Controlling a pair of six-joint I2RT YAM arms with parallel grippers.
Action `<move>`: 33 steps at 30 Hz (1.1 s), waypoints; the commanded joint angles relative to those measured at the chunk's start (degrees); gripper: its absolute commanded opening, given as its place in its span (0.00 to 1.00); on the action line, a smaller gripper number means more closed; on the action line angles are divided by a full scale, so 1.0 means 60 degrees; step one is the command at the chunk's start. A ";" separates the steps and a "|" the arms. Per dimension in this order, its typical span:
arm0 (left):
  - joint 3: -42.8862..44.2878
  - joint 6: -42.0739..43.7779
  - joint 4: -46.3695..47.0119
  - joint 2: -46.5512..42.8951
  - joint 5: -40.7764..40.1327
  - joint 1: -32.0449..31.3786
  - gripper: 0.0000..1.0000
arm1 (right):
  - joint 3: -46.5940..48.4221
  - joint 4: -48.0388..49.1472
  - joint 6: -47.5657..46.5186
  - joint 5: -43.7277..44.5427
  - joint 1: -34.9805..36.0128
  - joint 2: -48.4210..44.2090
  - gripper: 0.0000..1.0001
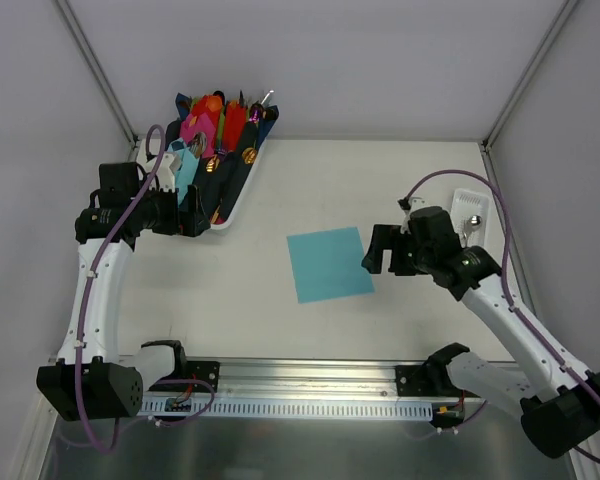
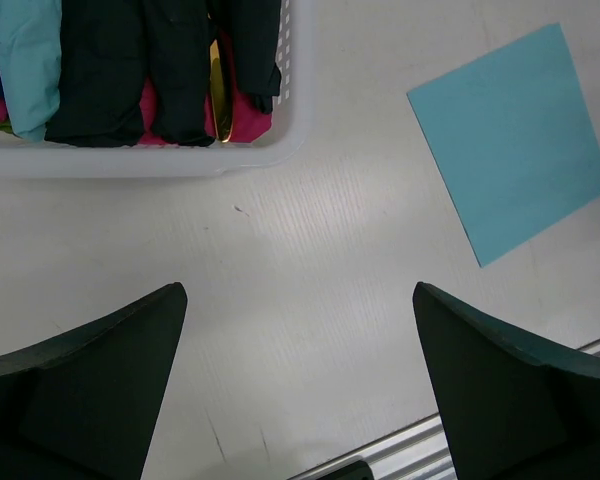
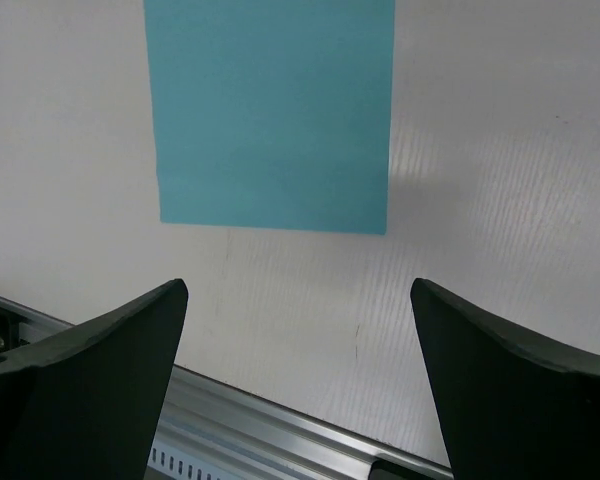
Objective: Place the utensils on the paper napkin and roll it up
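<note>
My left gripper (image 1: 193, 212) hangs wide and empty by the bin (image 1: 242, 188), clear of the work. The napkin (image 1: 329, 263) lies flat mid-table, ready for loading. My right gripper (image 1: 385, 252), also spread and empty, sits between it and the utensils (image 1: 469, 223) in their tray (image 1: 487, 203).

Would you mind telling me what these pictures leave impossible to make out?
Utensils in the white tray, top view: tiny, partly covered by the right arm; number and type unclear.
Napkin bundles in the basket, left wrist view: cut off by the top edge.
Paper napkin, right wrist view: far edge cut off at the top.
</note>
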 commanded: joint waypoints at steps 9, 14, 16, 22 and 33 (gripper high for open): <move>0.0268 -0.0483 0.0014 0.0120 -0.0510 0.0009 0.99 | 0.1873 -0.0641 0.2130 0.2927 0.2346 0.3423 0.99; 0.0312 -0.0849 -0.0001 0.0252 -0.0774 0.0009 0.99 | 0.3130 -0.1430 0.3931 0.3615 0.2859 0.5632 0.99; 0.0312 -0.0894 0.0014 0.0282 -0.0760 0.0009 0.99 | 0.3528 -0.1767 0.4823 0.3718 0.2962 0.6163 0.99; 0.0224 -0.0982 0.0014 0.0443 -0.0672 0.0053 0.99 | 0.4552 -0.2061 0.6702 0.4641 0.3431 0.7510 0.99; 0.0298 -0.0982 -0.0001 0.0457 -0.0204 0.0434 0.99 | 0.6033 -0.2443 0.7216 0.4496 0.3446 0.9840 0.98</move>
